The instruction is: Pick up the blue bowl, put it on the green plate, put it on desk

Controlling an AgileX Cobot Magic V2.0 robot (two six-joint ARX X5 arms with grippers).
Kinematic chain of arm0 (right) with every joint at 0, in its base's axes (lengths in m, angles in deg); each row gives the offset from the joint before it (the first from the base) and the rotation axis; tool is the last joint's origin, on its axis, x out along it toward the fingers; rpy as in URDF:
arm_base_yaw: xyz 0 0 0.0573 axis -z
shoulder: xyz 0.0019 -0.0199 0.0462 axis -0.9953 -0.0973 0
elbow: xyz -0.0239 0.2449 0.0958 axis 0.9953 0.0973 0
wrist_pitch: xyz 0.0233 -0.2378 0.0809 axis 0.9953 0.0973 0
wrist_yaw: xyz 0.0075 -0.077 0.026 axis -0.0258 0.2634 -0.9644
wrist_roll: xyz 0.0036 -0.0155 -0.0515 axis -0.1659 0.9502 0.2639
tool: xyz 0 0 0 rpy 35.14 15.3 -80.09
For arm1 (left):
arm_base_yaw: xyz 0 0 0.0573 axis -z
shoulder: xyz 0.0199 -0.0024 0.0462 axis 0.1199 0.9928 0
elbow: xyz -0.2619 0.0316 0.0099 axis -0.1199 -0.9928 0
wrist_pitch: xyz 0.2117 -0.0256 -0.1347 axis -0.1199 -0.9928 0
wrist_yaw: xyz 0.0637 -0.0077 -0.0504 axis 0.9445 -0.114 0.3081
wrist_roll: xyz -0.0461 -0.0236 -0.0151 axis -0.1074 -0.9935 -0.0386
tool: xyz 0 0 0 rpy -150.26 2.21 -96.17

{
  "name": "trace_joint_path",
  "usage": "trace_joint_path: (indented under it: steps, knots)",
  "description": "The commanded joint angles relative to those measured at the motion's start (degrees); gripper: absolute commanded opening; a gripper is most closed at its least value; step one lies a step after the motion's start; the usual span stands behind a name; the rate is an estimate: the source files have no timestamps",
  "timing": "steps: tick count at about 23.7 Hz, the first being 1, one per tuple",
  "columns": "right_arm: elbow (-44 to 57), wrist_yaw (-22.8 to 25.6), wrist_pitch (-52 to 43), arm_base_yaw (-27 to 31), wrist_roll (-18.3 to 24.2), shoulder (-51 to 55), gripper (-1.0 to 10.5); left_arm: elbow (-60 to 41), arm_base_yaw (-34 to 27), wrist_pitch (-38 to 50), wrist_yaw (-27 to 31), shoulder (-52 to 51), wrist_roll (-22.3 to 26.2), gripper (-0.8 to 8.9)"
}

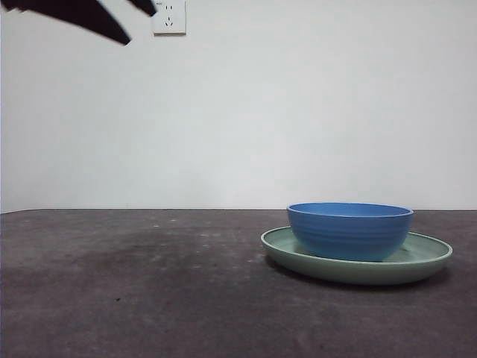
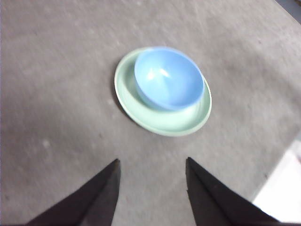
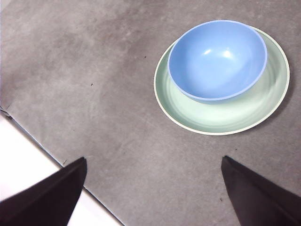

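Note:
The blue bowl stands upright inside the green plate, toward one side of it, at the right of the desk. The bowl is empty. My left gripper is open and empty, held high above the desk and well apart from the bowl and plate. My right gripper is open wide and empty, also above the desk and apart from the bowl and plate. A black arm tip shows at the top left corner of the front view.
A white wall with a socket stands behind the desk. The desk's edge and pale floor show in the right wrist view and in the left wrist view.

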Motion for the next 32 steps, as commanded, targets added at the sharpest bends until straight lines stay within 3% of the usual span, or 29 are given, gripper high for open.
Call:
trace_joint_path:
  steps: [1, 8, 25, 29, 32]
  knots:
    - [-1.11, -0.15, -0.55, -0.24, -0.52, -0.28, 4.6, -3.17, 0.26, 0.39, -2.99, -1.6, 1.7, 2.23]
    - [-1.11, -0.15, -0.5, -0.24, -0.55, -0.28, 4.6, -6.56, 0.5, -1.29, -13.03, -4.28, 3.54, 2.22]
    - [-1.11, 0.11, -0.5, -0.22, -1.66, -0.28, 4.6, -6.56, 0.61, -1.31, -13.07, -4.26, 3.72, 2.22]
    - [-1.11, 5.53, -0.9, -0.22, -3.3, -0.33, 4.6, -6.56, 0.61, -1.31, -13.07, -4.26, 3.72, 2.22]
    - [-1.11, 13.42, -3.89, -0.11, -7.3, -0.79, 4.6, -6.56, 0.61, -1.31, -13.07, -4.26, 3.98, 2.22]
